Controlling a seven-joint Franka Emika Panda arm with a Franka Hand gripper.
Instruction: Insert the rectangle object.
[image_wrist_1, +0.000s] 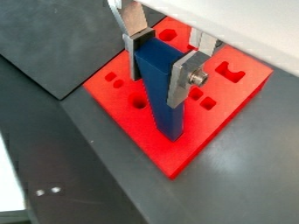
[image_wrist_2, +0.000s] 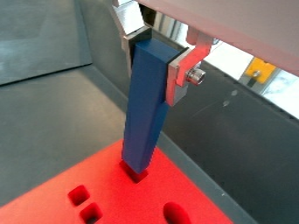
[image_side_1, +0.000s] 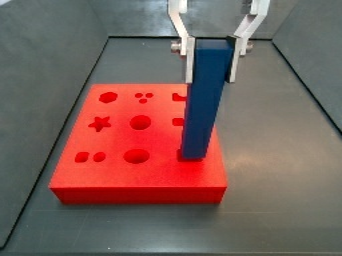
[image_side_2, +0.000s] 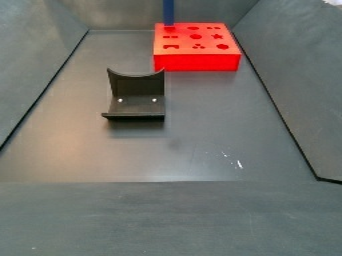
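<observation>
- Gripper (image_side_1: 211, 50): I see both fingers clamped on the bar's top.
- Bar (image_side_1: 205, 100): upright, lower end at a hole near the block's right edge.
- Block (image_side_1: 120, 170): red, far end of floor.
- Holder (image_side_2: 134, 97): well apart.
- Risk: I judge slight tilt could jam the bar.

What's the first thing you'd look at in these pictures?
The tall blue bar, standing upright with its bottom end on the red block, near one edge. The gripper holds the bar's top between its silver fingers. In a side view, a small dark holder sits alone on the grey floor, apart from the block.
</observation>
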